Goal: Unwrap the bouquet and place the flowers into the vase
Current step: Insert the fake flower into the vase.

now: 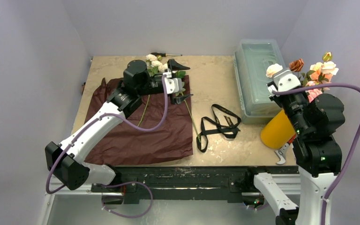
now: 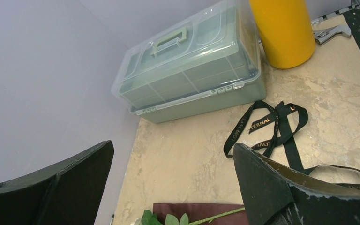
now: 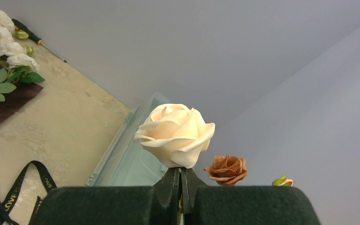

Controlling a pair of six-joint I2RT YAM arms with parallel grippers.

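**Handling.** The long-stemmed artificial roses should be light. The heads will likely crush under pressure, and the thin green stems will likely flex and swing below any hold. Take hold on bare stem, just under the head or at mid-length, never on petals or leaves.

**Right arm.** The right tool (image 3: 180, 180) is clenched on the stem of the cream rose (image 3: 176, 136), a full pale bloom, directly beneath the head. The arm is raised at the right side of the bench (image 1: 215, 70). Its wrist is turned so the bloom points up and away, over the tall plain yellow-orange cylindrical vase (image 1: 276, 129). The arm hides the vase mouth in the top view. Pink and peach rose heads (image 1: 321, 75) show past the arm. They probably stand in the vase, but this cannot be confirmed.

**Left arm.** The left tool (image 1: 180, 80) is released, its jaws spread wide on nothing. The arm reaches forward across the flat sheet of dark maroon crinkled paper (image 1: 140, 136). The tool is held well above the white roses (image 1: 155, 61), which lie at the paper's far edge with stems trailing toward the arms.

**Surroundings.** The black printed ribbon (image 1: 220, 124) lies loose on the bench between the paper and the vase. A clear-lidded green plastic box (image 1: 258, 75) stands beyond the vase.

**Status.** Unwrapping appears done. Several stems are not yet in the vase.
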